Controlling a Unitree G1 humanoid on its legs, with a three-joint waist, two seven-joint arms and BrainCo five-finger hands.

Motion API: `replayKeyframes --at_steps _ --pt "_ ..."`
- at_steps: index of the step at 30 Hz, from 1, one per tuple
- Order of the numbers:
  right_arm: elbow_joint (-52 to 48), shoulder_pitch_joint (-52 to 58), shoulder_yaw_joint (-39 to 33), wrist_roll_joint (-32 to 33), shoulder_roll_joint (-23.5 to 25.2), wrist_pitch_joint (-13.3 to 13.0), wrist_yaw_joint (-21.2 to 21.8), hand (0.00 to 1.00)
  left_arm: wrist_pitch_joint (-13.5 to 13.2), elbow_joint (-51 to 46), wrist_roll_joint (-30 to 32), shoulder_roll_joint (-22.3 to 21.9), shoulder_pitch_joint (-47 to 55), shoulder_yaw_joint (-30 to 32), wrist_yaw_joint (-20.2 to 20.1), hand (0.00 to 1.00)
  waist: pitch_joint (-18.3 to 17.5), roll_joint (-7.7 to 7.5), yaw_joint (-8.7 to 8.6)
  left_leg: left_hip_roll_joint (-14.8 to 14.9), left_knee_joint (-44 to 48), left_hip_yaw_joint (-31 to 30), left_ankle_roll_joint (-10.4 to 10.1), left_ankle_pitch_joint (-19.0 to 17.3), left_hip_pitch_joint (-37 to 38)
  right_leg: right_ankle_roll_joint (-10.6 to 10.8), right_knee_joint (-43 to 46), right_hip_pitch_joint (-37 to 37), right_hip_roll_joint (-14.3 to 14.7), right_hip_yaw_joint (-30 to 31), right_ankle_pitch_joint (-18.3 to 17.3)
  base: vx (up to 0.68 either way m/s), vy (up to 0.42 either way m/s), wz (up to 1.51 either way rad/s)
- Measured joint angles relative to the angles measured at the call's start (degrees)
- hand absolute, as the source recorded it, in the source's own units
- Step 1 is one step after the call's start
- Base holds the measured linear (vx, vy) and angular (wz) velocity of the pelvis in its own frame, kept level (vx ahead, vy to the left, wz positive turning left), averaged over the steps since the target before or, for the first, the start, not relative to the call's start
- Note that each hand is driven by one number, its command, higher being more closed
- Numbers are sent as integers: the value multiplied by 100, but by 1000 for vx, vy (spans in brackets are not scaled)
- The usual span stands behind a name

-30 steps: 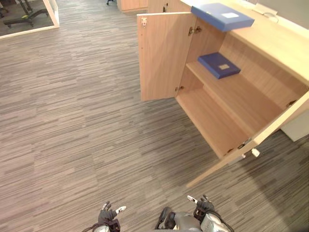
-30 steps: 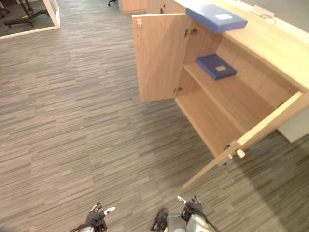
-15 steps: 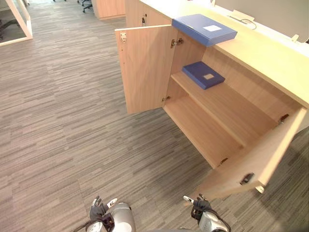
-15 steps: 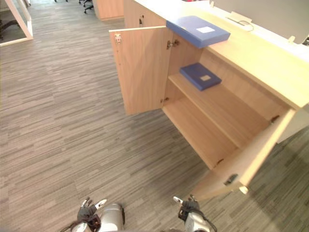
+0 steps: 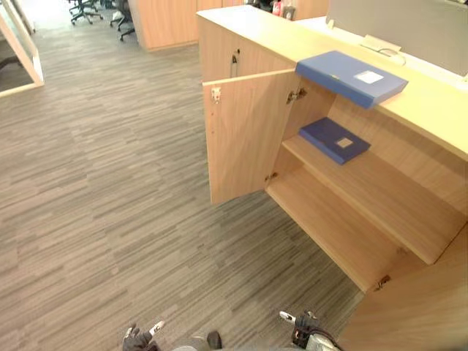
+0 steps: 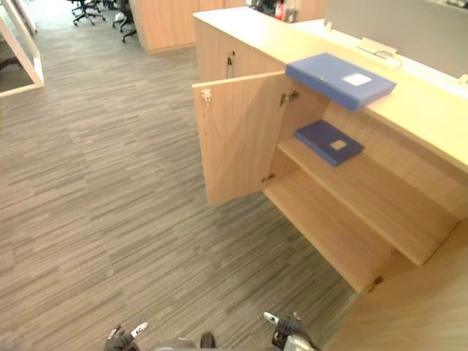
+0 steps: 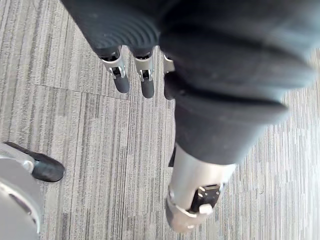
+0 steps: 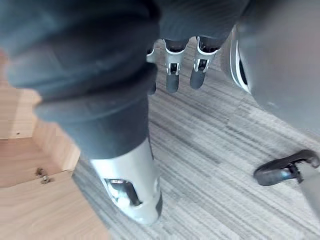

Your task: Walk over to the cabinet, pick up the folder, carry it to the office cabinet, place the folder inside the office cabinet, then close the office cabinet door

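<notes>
A light blue box folder [image 5: 351,78] lies flat on top of the wooden cabinet [image 5: 431,102], its corner jutting over the front edge. Below it the cabinet stands open, and a darker blue folder [image 5: 334,140] rests on the upper shelf [image 5: 380,194]. The left door [image 5: 245,135] swings out towards the floor; the right door [image 5: 413,311] fills the near right corner. My left hand [image 7: 120,75] and right hand [image 8: 172,75] hang low over the carpet, fingers straight and holding nothing. In the left eye view they sit at the bottom edge, the left hand [image 5: 139,338] and the right hand [image 5: 307,333].
Grey striped carpet [image 5: 110,205] stretches ahead and to the left. Another wooden unit [image 5: 164,22] and office chairs [image 5: 91,9] stand at the far end. A slanted frame [image 5: 22,44] edges the far left. A grey screen [image 5: 398,25] rises behind the cabinet top.
The camera has moved: the cabinet has shifted right, and its right door has slid into the lower right corner. Both hands stay low and open.
</notes>
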Motion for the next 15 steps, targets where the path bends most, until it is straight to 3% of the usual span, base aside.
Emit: replayKeyframes --at_steps 2,3,4,6,8,10,12,15 --pt "-8 -49 101 -7 -1 -18 10 0 15 16 96 -7 84 -61 -6 0 30 27 -28 63 -66 44 66 -46 182 179 -325 -200 439 -152 -348 160 37 -22" --pt "-12 -96 216 -12 -44 -42 15 0 26 129 117 -68 54 -122 -15 0 111 113 -39 182 -55 83 106 -122 294 267 -832 -359 903 -305 -594 100 -36 -16" --pt "-12 -102 216 -12 -44 -43 15 0 31 135 117 -78 52 -123 -15 0 119 121 -41 193 -50 90 102 -133 304 271 -883 -371 942 -318 -611 78 -48 -21" --pt "-33 -164 279 -13 -50 -89 14 0 33 127 110 -117 18 -105 -18 0 205 152 -44 356 41 176 107 -368 373 301 -1683 -509 1383 -612 -595 -2 -55 -22" --pt "-43 -162 376 -11 -52 -110 8 0 38 120 127 -108 -9 -47 -25 0 241 86 -46 383 41 218 -30 -520 419 207 -2741 -618 1557 -1062 -448 17 -143 -11" --pt "-47 -156 309 -13 -64 -105 5 0 54 110 264 -144 -52 51 -26 0 242 49 -49 430 25 43 -145 -626 469 -102 -2907 -598 1597 -1219 -89 139 -165 22" --pt "6 -154 137 -13 -58 -102 1 0 87 115 270 -177 -70 59 -28 0 237 106 -49 594 6 -125 -276 -707 515 -134 -3044 -487 1818 -1348 -212 251 -215 21" --pt "39 -135 -89 -9 -2 -102 4 0 133 116 261 -275 -1 304 -57 0 192 180 -55 1050 487 -162 -621 -972 479 -141 -3553 -139 2481 -1352 -360 326 -275 -16"
